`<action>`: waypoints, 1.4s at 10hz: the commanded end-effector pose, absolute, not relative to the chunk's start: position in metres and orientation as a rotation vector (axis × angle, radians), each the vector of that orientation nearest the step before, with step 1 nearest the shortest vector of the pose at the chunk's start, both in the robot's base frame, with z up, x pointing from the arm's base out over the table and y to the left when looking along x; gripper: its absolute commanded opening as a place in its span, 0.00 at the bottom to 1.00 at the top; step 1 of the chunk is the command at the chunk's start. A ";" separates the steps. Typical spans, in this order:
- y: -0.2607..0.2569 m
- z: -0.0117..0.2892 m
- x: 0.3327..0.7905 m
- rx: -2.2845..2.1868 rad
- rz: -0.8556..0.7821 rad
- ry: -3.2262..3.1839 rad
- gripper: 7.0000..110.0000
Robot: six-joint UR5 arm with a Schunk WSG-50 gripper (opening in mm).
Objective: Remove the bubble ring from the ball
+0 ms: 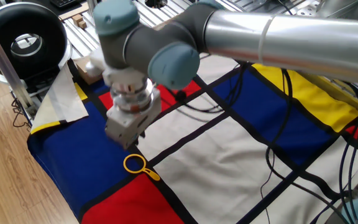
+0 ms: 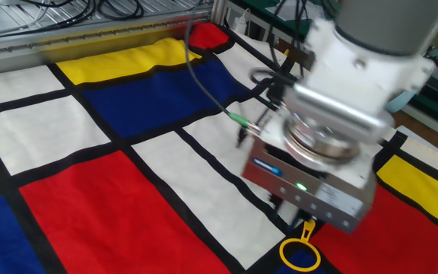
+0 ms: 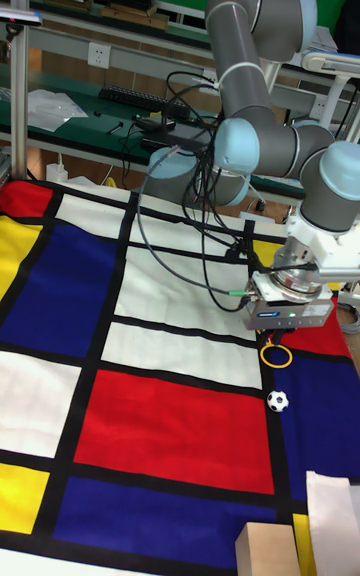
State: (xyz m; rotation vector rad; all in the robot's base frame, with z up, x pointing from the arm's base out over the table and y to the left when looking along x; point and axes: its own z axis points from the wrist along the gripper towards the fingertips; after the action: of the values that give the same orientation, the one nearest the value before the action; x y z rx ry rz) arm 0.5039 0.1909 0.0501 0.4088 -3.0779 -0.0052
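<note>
The bubble ring (image 1: 135,165) is a thin yellow hoop with a stubby handle. It lies flat on the checked cloth, where blue meets red, also in the other fixed view (image 2: 301,255). In the tall fixed view the ring (image 3: 277,355) is empty. The small black-and-white ball (image 3: 277,401) rests on blue cloth a short way from it, not touching. The ball is hidden in both fixed views. My gripper (image 1: 133,142) hovers just above the ring, holding nothing, fingers mostly hidden under its body (image 2: 310,190).
Black and grey cables (image 1: 278,155) trail across the cloth behind the arm. A wooden block (image 3: 265,546) and a folded-over corner (image 3: 330,516) sit at the cloth's edge beyond the ball. The table edge and wooden floor (image 1: 17,186) lie some way from the ring.
</note>
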 end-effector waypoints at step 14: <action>0.114 0.043 0.473 0.697 0.021 -2.940 0.15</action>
State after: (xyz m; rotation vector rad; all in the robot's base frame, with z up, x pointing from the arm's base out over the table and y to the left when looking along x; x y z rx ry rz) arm 0.4831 0.1140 0.0401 0.6271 -2.9947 0.0414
